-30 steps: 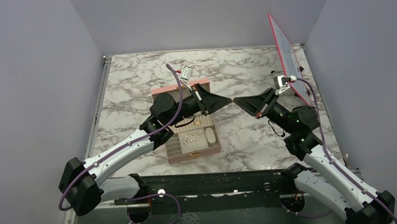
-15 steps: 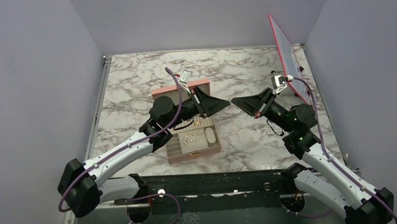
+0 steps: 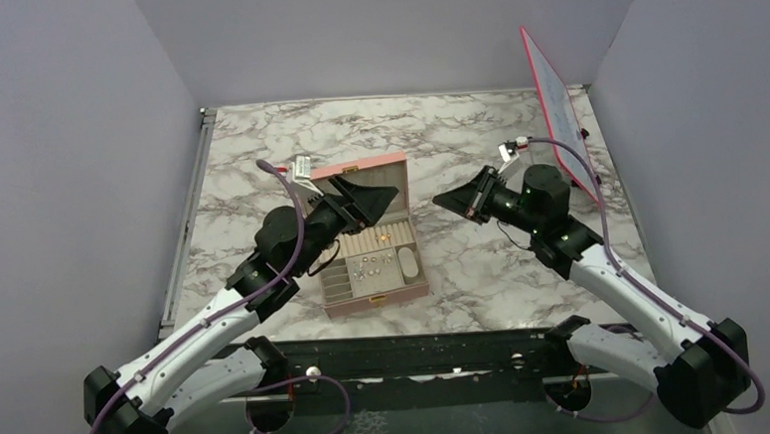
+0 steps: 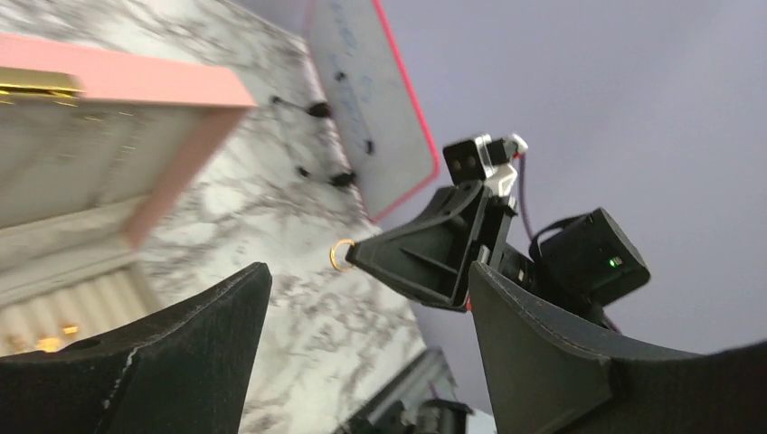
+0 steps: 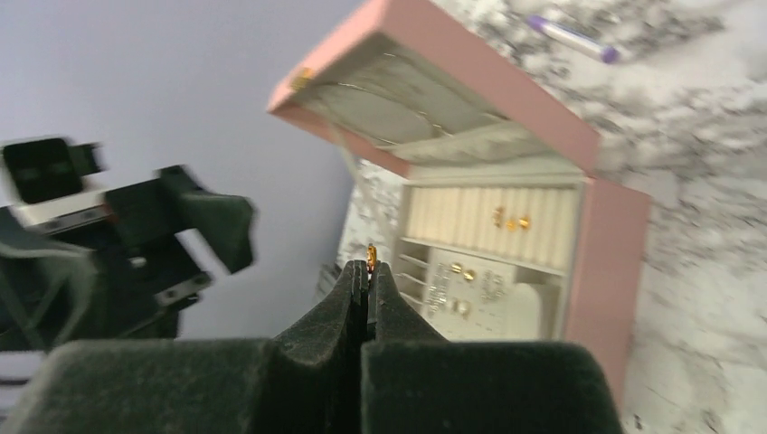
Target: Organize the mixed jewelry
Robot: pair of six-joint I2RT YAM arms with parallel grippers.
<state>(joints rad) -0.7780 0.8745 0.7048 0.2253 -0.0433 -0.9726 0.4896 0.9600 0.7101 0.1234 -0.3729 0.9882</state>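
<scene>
A tiny gold ring point(image 4: 342, 254) point(image 5: 371, 253) is pinched at the very tip of my right gripper point(image 3: 439, 201) point(image 5: 369, 268), which is shut and hangs in the air just right of the pink box point(image 3: 417, 293). The box lies open, and its beige tray holds more of the mixed jewelry point(image 3: 370, 269) point(image 5: 459, 287), with gold rings in the ring rolls point(image 5: 509, 220). My left gripper point(image 3: 392, 191) point(image 4: 366, 271) is open and holds nothing. It hovers over the box lid point(image 3: 354, 168), a short way left of the ring.
A red-framed whiteboard point(image 3: 552, 94) point(image 4: 362, 90) leans against the back right wall. A purple pen point(image 5: 572, 37) lies on the marble beyond the box. Grey walls close in the table on three sides.
The two grippers were tip to tip. My left gripper has opened, let go of the ring and drawn back left over the box. My right gripper stays shut on the ring.
</scene>
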